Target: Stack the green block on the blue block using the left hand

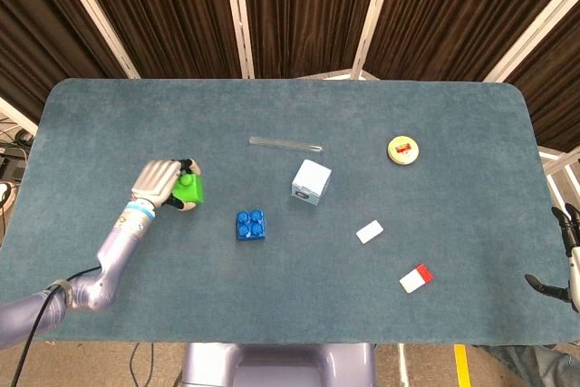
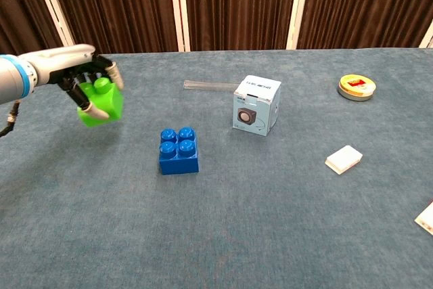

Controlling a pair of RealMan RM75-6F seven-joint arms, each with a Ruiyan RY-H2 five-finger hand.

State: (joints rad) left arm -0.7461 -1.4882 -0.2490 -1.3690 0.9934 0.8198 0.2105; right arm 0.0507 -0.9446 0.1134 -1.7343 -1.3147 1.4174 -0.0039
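My left hand (image 1: 161,183) (image 2: 84,79) grips the green block (image 1: 189,188) (image 2: 101,103) from the left and holds it lifted off the table, tilted slightly. The blue block (image 1: 251,225) (image 2: 178,151) sits studs-up on the teal table, to the right of the held block and nearer the front edge. My right hand (image 1: 566,256) shows only at the far right edge of the head view, beyond the table, with fingers apart and nothing in it.
A white box (image 1: 311,182) (image 2: 257,105) stands right of the blue block, with a clear tube (image 1: 286,143) (image 2: 210,86) behind it. A round yellow tin (image 1: 404,149) (image 2: 356,87), a white card (image 1: 369,232) (image 2: 344,159) and a red-and-white card (image 1: 416,278) lie to the right.
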